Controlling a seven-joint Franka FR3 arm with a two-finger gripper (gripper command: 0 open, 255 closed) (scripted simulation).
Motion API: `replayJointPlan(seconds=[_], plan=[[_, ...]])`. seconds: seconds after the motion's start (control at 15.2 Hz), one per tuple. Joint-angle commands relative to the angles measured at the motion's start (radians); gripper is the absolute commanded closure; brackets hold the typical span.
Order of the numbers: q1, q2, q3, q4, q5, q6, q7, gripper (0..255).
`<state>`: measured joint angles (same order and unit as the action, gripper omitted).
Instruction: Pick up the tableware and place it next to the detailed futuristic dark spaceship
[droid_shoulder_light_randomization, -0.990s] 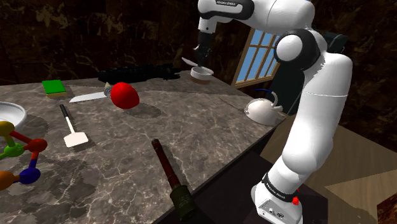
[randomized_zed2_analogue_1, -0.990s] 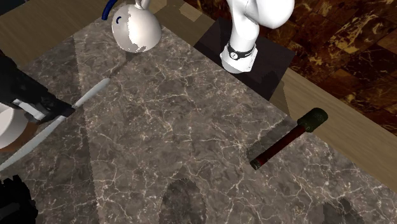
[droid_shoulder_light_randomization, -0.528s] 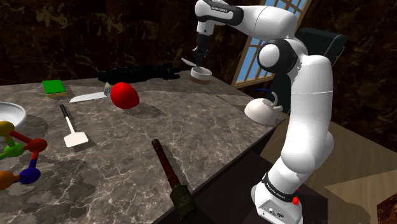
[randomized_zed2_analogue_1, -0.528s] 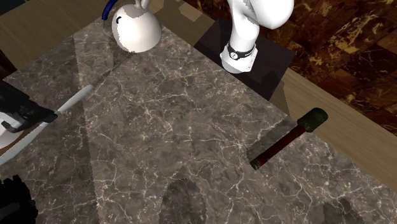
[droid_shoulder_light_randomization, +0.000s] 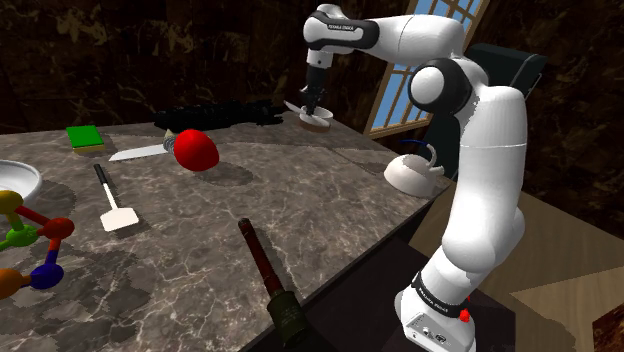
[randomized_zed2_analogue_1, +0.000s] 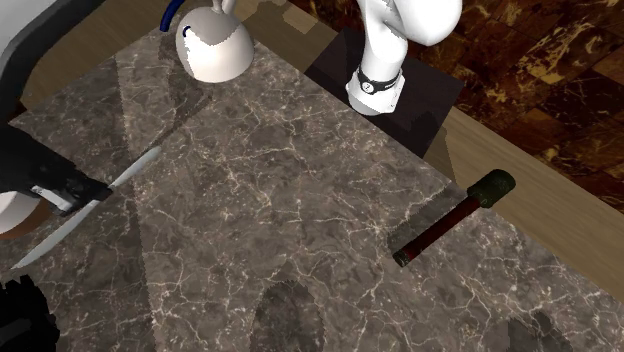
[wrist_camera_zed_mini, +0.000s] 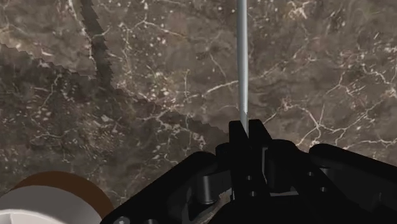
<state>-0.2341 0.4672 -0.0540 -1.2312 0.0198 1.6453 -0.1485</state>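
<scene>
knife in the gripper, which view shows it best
Second exterior view: the knife shows almost full length, clamped in the gripper. The wrist view sees it edge-on, a thin grey line past the gripper. The shoulder view shows a small pale sliver beside the gripper.

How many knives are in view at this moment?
2. One knife is clasped in the gripper; a second knife lies on the table beside the red object. Others could be hidden behind the arm.

text: none readable | arm (droid_shoulder_light_randomization: 482, 150) marking: too small
</scene>
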Motion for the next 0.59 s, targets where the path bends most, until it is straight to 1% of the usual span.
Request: replayJointPlan(seconds=[0.0,0.53], plan=[[0.0,-0.003,0.0,-0.034,0.0,0.031,0.0,255],[0.002,-0.003,0.0,-0.142,0.0,0.139,-0.001,255]])
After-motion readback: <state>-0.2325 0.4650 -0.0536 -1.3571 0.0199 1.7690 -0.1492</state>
